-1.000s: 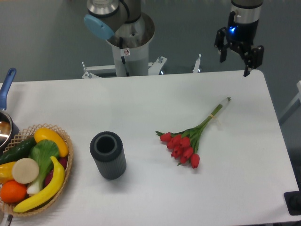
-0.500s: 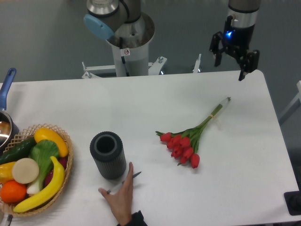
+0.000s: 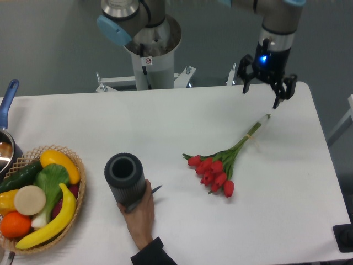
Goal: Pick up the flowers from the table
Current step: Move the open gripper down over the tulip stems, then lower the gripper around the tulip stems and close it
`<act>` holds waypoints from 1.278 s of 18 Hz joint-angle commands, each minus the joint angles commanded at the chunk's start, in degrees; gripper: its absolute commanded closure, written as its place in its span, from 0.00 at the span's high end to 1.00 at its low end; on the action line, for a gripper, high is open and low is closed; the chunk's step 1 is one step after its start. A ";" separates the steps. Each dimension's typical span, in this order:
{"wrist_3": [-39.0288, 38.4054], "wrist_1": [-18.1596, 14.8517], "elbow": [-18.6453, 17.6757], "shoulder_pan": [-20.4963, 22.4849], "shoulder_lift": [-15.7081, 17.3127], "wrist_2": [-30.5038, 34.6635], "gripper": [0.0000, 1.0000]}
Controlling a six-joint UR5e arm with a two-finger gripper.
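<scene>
The flowers (image 3: 216, 168) lie flat on the white table (image 3: 182, 118), right of centre: red tulip buds bunched at the lower left, thin green stems running up and right to a pale tip (image 3: 265, 118). My gripper (image 3: 260, 93) hangs above the table's back right area, up and slightly left of the stem tip, apart from it. Its two fingers are spread wide with nothing between them.
A dark ribbed cylinder (image 3: 125, 180) stands left of the flowers, with a person's hand (image 3: 140, 212) holding a pen against its base. A wicker basket of fruit and vegetables (image 3: 38, 196) sits at the left edge, with a pot (image 3: 6, 144) behind it. The arm's base (image 3: 151, 44) is at the back.
My gripper has moved left and down toward the table's back right part, still open. A person's hand has come in from the bottom edge and reached the dark cylinder, which shifted slightly.
</scene>
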 joint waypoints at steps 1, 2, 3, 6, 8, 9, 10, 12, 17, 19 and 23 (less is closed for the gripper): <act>0.00 1.93 -0.79 -0.35 -0.53 0.00 1.00; -0.17 3.52 -1.84 -0.44 -0.71 0.00 1.00; -0.70 4.41 -2.37 -0.53 -0.88 0.00 1.00; -1.67 4.94 -2.56 -0.53 -2.99 0.09 1.00; -1.58 5.03 -2.64 -0.53 -4.66 0.18 1.00; -1.58 5.03 -2.64 -0.62 -5.45 0.18 1.00; -1.58 5.03 -2.64 -0.97 -5.89 0.18 1.00; -1.50 5.20 -2.47 -1.58 -7.29 0.26 1.00; -1.14 5.99 -1.50 -1.85 -10.64 0.44 1.00; -1.05 8.36 -1.24 -2.99 -12.74 0.62 1.00; -1.14 9.42 -0.89 -3.17 -13.63 0.62 1.00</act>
